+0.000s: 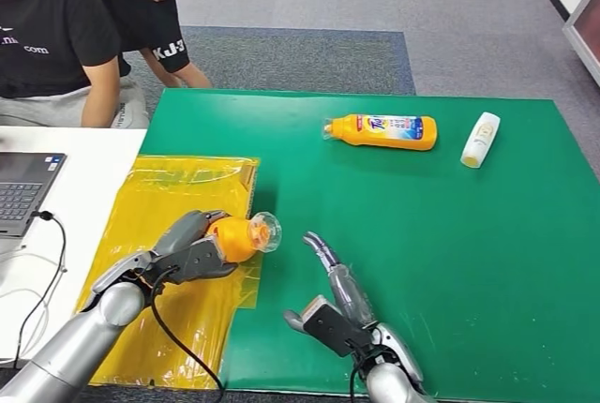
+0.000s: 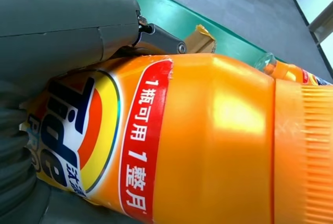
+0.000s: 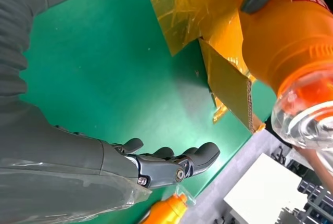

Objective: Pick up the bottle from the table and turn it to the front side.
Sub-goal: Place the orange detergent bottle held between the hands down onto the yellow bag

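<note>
Left robot hand (image 1: 186, 251) grips an orange bottle (image 1: 237, 238) (clear cap, Tide label); right robot hand (image 1: 338, 305) spread, empty.

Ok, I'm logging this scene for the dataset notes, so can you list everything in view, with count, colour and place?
Held bottle: one, orange with a clear cap, in the left hand above the yellow sheet's edge.
Lying bottle: one, orange, on its side at the far part of the mat.
Small bottle: one, white, lying beside the orange one.
Mat: one, green, covering the table.
Plastic sheet: one, yellow, on the mat's left part.
Laptop: one, grey, on the white table.
People: two, one in a black top, one in a white top, behind the tables.
Left hand: silver-grey, fingers grip the held bottle.
Right hand: fingers apart, holding nothing, over the mat.
</note>
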You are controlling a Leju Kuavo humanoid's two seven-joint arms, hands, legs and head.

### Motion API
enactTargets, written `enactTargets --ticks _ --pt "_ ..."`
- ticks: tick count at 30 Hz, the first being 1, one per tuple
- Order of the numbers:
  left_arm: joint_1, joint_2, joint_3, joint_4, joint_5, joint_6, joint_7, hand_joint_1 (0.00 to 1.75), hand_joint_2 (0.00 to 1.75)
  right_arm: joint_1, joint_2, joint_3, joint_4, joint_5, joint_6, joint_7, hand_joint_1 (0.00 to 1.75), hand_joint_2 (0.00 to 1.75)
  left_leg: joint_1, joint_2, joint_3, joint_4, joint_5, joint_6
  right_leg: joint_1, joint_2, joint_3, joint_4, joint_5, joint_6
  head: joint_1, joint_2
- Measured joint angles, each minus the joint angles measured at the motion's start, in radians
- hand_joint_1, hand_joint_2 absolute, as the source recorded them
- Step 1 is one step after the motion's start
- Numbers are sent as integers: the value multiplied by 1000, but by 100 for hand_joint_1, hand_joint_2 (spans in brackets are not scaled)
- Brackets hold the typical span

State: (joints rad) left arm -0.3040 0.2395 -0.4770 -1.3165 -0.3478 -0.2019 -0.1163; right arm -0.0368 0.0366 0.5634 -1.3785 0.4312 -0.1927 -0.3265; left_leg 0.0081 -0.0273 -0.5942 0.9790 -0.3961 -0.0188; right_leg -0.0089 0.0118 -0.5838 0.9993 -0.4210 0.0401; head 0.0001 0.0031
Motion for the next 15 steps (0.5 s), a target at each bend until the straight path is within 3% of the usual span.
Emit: enactTargets --ticks 9,15 --pt "-41 15 -18 49 74 -82 10 175 175 -17 0 7 30 -28 4 32 0 175 0 -2 7 -1 0 0 0 -2 9 0 -1 1 0 0" --pt "-67 91 -64 45 165 -193 4 175 175 -38 7 17 69 -55 5 46 0 175 -1 -2 15 -1 -2 -2 0 -1 16 0 -3 -1 0 0"
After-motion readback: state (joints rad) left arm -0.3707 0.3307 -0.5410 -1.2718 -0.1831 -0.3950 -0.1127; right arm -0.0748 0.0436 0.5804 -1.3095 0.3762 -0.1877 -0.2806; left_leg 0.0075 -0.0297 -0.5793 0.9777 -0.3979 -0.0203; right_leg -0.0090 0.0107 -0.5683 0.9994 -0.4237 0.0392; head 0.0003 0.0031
